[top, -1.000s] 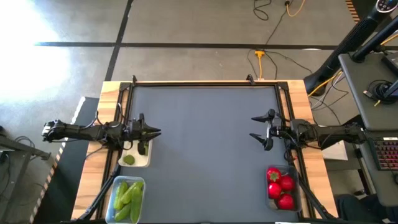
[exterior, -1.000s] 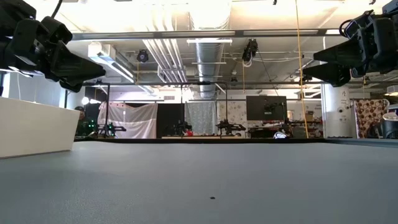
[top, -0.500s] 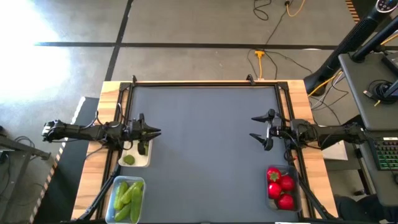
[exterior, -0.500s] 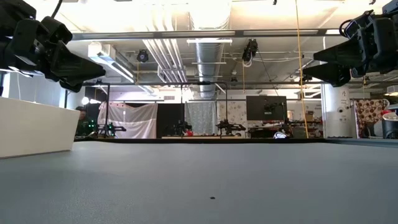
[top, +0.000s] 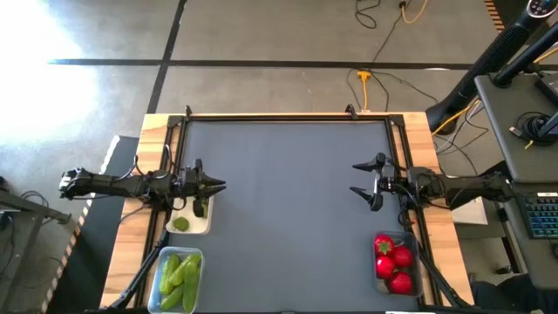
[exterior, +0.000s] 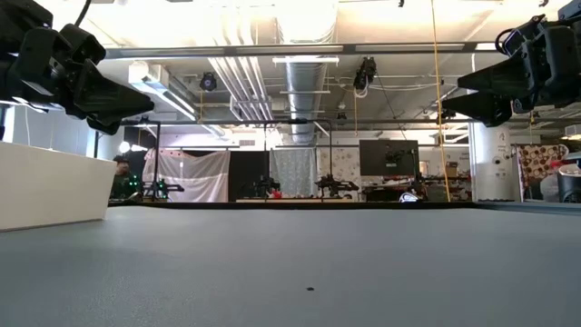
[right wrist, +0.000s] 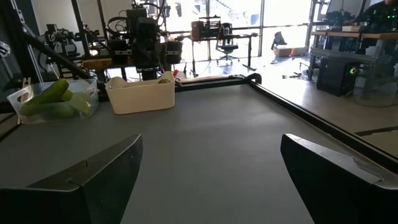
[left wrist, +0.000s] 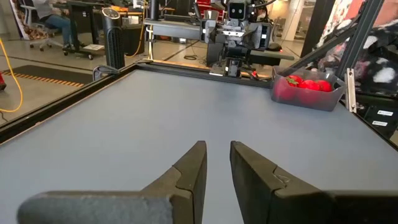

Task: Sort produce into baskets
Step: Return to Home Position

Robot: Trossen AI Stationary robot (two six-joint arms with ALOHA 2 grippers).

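My left gripper (top: 218,185) hovers shut over the mat's left edge, just above the white tray (top: 199,223), which holds more than one green piece (top: 180,224). Nearer the front edge on the left, a clear tub (top: 193,258) holds several long green pieces (top: 179,277). My right gripper (top: 355,179) hovers open at the mat's right edge, with nothing between its fingers. In front of it, a clear tub (top: 380,283) holds several red round pieces (top: 394,262). The left wrist view shows the red tub (left wrist: 308,90). The right wrist view shows the tray (right wrist: 140,93) and the green tub (right wrist: 53,99).
The dark grey mat (top: 288,209) lies bare between the two arms. A black frame rail (top: 288,116) runs along the far edge, with wooden strips (top: 148,166) at the sides. Beyond the table lie a desk with a keyboard (top: 540,209) and floor cables (top: 366,78).
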